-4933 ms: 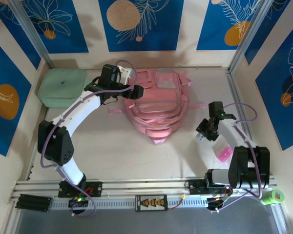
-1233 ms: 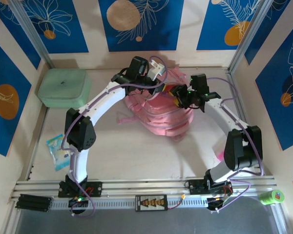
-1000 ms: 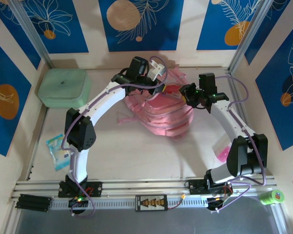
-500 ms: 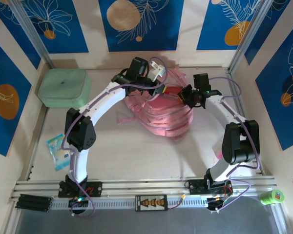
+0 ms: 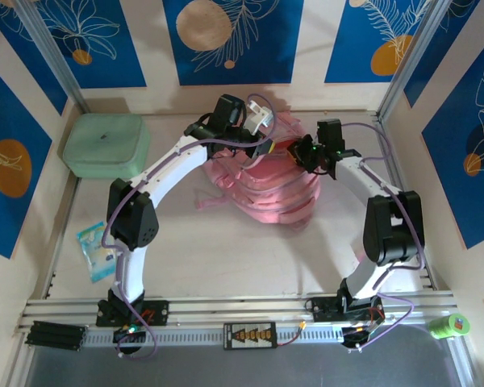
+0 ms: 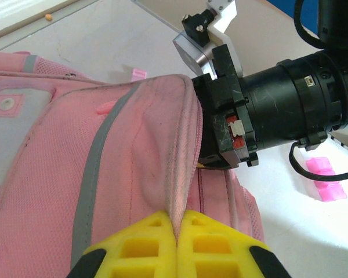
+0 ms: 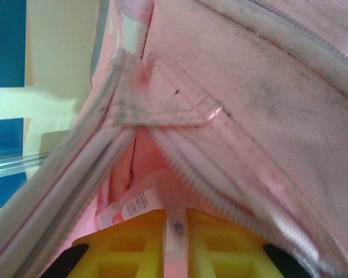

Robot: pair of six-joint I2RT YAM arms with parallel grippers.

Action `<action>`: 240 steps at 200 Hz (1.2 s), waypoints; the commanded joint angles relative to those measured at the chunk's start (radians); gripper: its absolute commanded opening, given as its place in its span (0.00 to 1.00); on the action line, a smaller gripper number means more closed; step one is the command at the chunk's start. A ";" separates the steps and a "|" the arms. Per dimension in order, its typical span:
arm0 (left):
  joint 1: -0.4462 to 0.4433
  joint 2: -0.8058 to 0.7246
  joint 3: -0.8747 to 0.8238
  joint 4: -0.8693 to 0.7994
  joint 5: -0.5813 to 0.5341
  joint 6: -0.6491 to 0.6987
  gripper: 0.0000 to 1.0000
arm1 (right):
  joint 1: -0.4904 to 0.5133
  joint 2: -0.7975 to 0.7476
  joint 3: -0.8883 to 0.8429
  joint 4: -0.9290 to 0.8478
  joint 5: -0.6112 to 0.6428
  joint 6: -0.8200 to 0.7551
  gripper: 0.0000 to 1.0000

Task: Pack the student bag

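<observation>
The pink student bag (image 5: 266, 192) lies at the back middle of the table, its top edge lifted. My left gripper (image 5: 262, 147) is shut on a fold of the bag's pink fabric (image 6: 182, 174), and its yellow fingertips (image 6: 156, 231) pinch the fold from above and the left. From the right, my right gripper (image 5: 302, 153) reaches into the bag's open mouth. In the right wrist view the zip edges (image 7: 185, 168) spread apart over the right gripper (image 7: 176, 215). It is slightly open in front of a thin pale packet (image 7: 133, 204) with a printed label.
A mint green case (image 5: 105, 145) sits at the back left. A blue snack packet (image 5: 94, 250) lies by the left wall. A small pink block (image 6: 327, 179) lies on the table right of the bag. A green tape roll (image 5: 450, 326) rests at the front right rail.
My right gripper has crept left, deeper into the bag's opening, and its elbow has swung. The left gripper has shut on the bag.
</observation>
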 commanded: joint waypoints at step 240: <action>0.198 -0.133 -0.557 0.357 0.008 -0.616 0.45 | 0.214 -0.328 -0.153 -0.348 0.286 -0.071 0.72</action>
